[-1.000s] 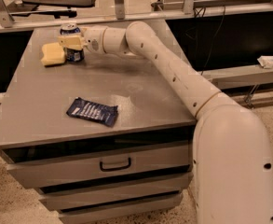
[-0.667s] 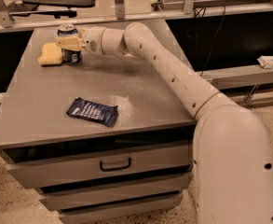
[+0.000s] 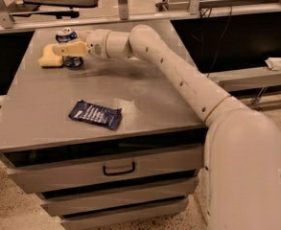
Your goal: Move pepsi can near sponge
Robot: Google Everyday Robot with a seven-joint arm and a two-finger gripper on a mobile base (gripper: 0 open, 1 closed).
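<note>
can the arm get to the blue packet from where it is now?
Probably yes. The packet lies flat in the open near the front edge of the table, nothing on or beside it. The pincer is at the can by the sponge, far back left, so it would need to pull back first.

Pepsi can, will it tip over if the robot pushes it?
Maybe. The pepsi can stands upright, tall and narrow, so a high push could tip it, and once on its side it would likely roll. It looks stiff, probably slippery. The hand is at the can, beside the sponge.
</note>
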